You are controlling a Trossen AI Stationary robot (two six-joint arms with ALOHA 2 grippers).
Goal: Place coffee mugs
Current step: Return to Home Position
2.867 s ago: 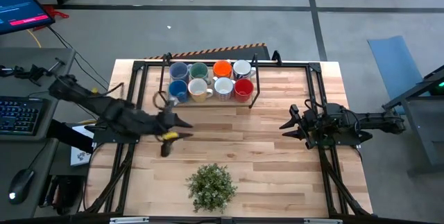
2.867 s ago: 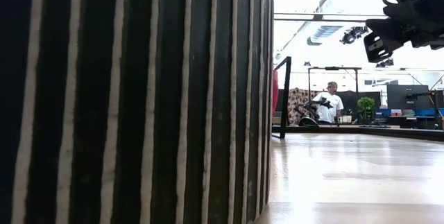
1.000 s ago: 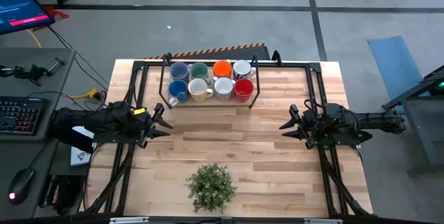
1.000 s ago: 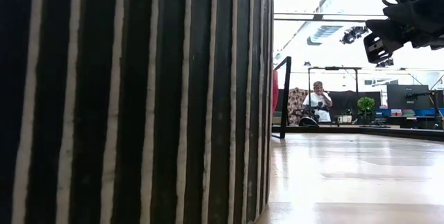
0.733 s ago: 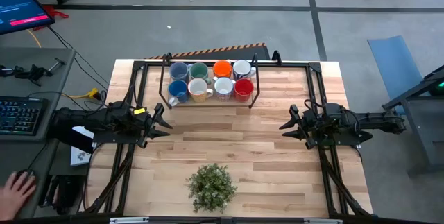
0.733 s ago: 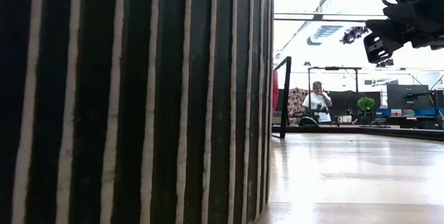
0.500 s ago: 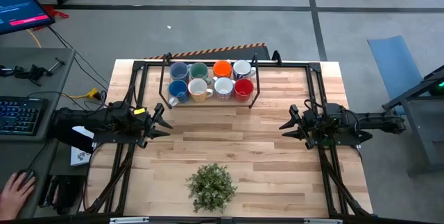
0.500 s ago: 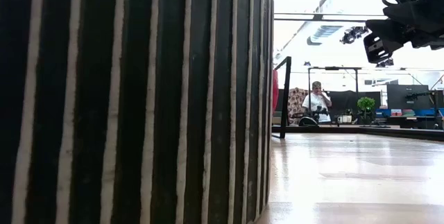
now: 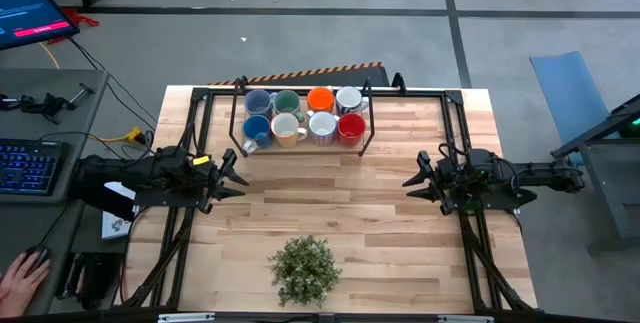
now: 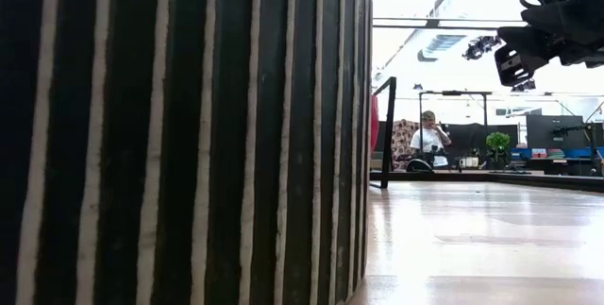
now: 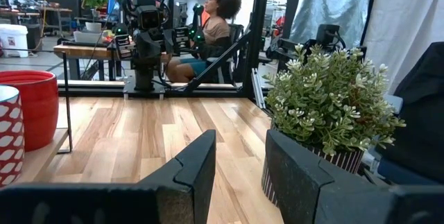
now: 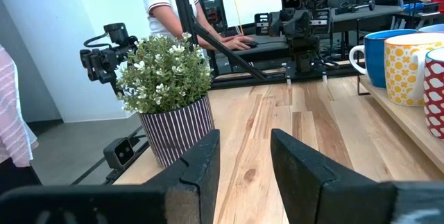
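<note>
I can read no words, labels or numbers anywhere. The monitor, at ten o'clock off the table, shows a red bar with lettering too small to read.

1. High view: bright, even light from above. The wooden table shows no glare, and the shadows on it are soft and faint.
2. Low view: the striped pot fills the left side, dark against the light. The upper right is washed out white, and the table top in the lower right reflects this light.
3. Wrist views: evenly bright, with no hard shadows.
</note>
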